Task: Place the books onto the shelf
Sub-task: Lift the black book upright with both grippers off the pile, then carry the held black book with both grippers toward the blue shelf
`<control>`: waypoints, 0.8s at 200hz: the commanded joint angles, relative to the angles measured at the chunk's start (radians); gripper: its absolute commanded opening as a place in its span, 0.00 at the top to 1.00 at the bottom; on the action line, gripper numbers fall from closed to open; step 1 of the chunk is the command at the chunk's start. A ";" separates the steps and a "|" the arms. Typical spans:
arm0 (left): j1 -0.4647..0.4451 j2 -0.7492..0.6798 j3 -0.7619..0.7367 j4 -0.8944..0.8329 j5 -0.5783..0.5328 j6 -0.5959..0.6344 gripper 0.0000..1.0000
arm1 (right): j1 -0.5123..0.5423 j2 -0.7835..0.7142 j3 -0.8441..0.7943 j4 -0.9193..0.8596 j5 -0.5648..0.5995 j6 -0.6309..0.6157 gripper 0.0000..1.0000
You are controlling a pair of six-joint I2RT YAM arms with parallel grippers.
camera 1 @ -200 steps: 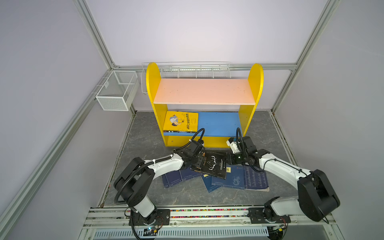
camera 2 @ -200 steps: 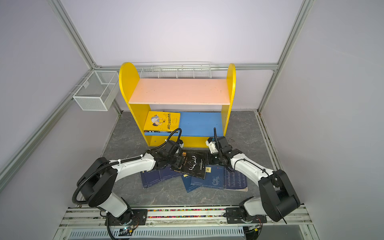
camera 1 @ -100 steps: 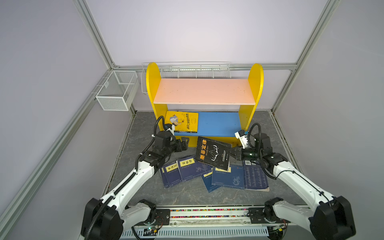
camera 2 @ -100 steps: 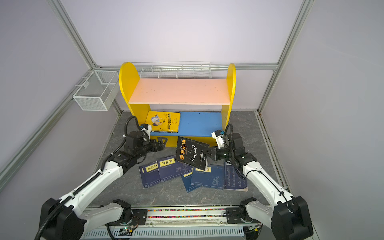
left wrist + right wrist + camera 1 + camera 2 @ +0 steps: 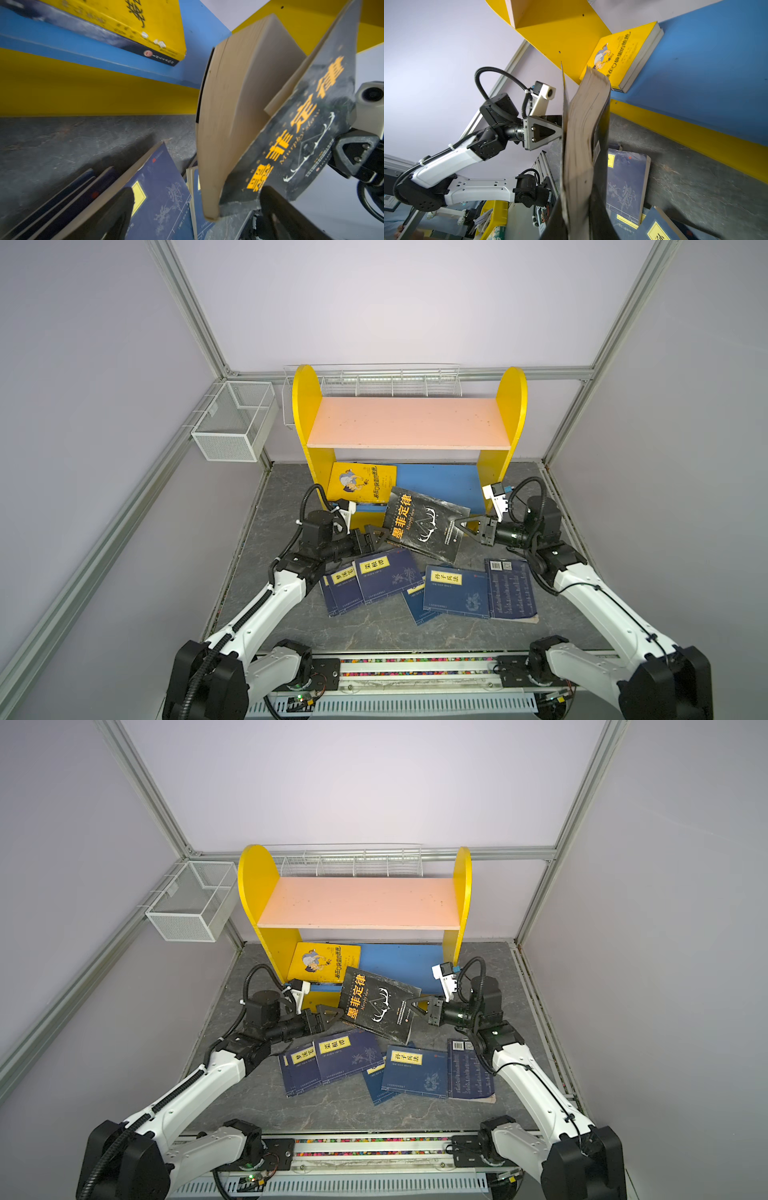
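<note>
My right gripper [image 5: 466, 526] [image 5: 417, 1006] is shut on the right edge of a black book [image 5: 424, 524] [image 5: 376, 1004] with an orange title, holding it tilted above the floor in front of the shelf [image 5: 305, 406] [image 5: 251, 886]. In the right wrist view both fingers [image 5: 600, 218] clamp its pages [image 5: 581, 135]. My left gripper [image 5: 376, 537] [image 5: 197, 209] is open, with the book's lower left corner [image 5: 234, 197] between its fingers. A yellow book [image 5: 359, 483] [image 5: 618, 56] lies on the blue lower board [image 5: 440, 481]. Several navy books [image 5: 386, 574] [image 5: 415, 1067] lie on the floor.
The pink upper board [image 5: 409, 423] is bare. A white wire-mesh basket [image 5: 232, 427] hangs on the left wall, and a long wire rack [image 5: 374, 381] runs behind the shelf. Dark stone-look floor [image 5: 291, 497] shows left of the shelf.
The right gripper has lifted the black book off the pile and toward the shelf. The left gripper let go, opened wide, drew back left, then came back to the book's left corner.
</note>
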 commanded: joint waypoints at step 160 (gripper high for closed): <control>0.004 0.132 -0.022 0.590 0.250 -0.278 1.00 | 0.045 0.065 0.031 -0.015 0.215 0.007 0.62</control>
